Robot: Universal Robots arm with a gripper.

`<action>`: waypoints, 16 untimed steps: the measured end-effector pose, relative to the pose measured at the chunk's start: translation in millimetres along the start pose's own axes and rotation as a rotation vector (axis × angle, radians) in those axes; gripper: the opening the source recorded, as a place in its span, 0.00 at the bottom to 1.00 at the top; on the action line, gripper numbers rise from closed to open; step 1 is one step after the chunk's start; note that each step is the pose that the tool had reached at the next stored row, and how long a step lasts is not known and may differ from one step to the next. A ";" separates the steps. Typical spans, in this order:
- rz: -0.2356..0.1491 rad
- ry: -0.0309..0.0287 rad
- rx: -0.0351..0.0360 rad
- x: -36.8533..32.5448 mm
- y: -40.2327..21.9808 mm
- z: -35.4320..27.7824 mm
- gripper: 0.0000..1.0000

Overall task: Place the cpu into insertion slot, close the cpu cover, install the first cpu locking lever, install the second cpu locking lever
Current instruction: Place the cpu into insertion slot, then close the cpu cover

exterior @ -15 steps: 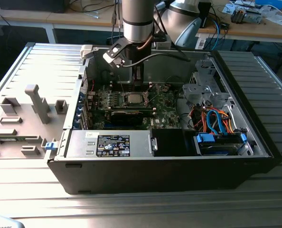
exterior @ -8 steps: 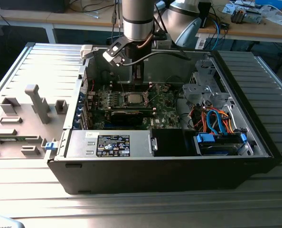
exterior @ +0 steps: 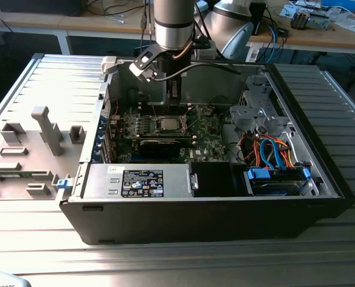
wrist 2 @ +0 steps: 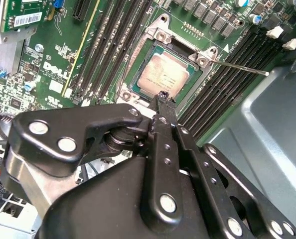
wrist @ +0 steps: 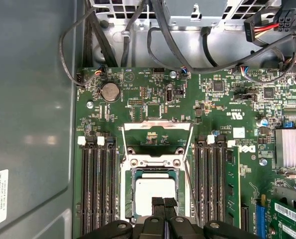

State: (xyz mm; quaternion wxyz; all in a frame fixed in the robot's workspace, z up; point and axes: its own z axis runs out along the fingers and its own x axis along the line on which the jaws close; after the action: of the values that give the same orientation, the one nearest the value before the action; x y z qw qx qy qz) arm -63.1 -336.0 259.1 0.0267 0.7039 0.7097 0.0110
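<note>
Cpu (wrist: 148,191) seated in insertion slot (wrist: 129,195); gripper (wrist: 163,201) just above, fingertips (wrist: 158,205) together.

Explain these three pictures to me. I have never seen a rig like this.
This is a robot arm reaching down into an open computer case that lies on a ribbed metal table. The exterior view comes from a camera standing off the arm. Both wrist views come from cameras riding on the arm, looking past its gripper at the green circuit board. The square grey chip already sits in its socket. The socket's thin metal cover is open. The gripper's two fingers are pressed together over the chip's edge and hold nothing.
</note>
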 end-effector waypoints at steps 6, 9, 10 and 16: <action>0.000 -0.0003 0.0000 -0.1 0.2 -3.9 0.11; 0.000 -0.0001 -0.0001 -0.1 0.3 -4.9 0.11; 0.000 -0.0004 0.0000 -0.1 0.3 -5.0 0.11; 0.000 -0.0005 0.0000 -0.1 0.3 -5.2 0.11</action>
State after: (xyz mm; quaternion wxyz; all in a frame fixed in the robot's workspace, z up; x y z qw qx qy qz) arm -63.1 -336.1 264.4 0.0269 0.7039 0.7097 0.0108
